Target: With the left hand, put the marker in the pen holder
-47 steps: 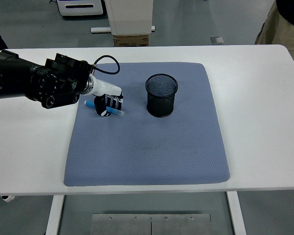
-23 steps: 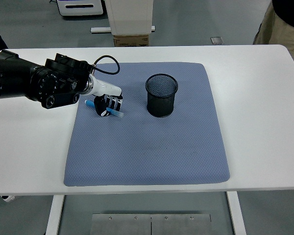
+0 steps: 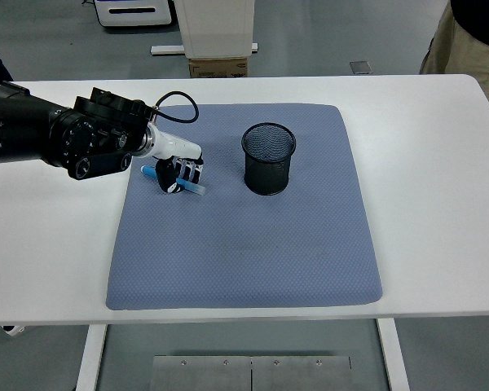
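Marker (image 3: 174, 181): blue barrel lying flat on the grey-blue mat (image 3: 244, 244), near the mat's upper-left corner, one end poking out at about 10 o'clock from the fingers and the other at about 4 o'clock. My left robot hand (image 3: 179, 173) sits on top of it, dark fingers curled down around the barrel; I read this as a closing grip on the marker, though whether the fingers have full purchase I cannot tell from this height. Compared with the views a second and half a second back, almost nothing has shifted: the hand has stayed over the same spot, the marker keeps the same angle, and it has not left the mat. My reading: the grasp is settling, the lift has not begun, so the task is at its early stage. Pen holder (image 3: 269, 159): black mesh cup, upright, standing at 3 o'clock from the hand, apart from it with open mat between. Next I would need a lift, a carry toward 3 o'clock, and a tilt of the marker to upright over the rim. White bench (image 3: 440, 163) under all. Right arm not seen. A person stands at the far edge, around 1 o'clock.
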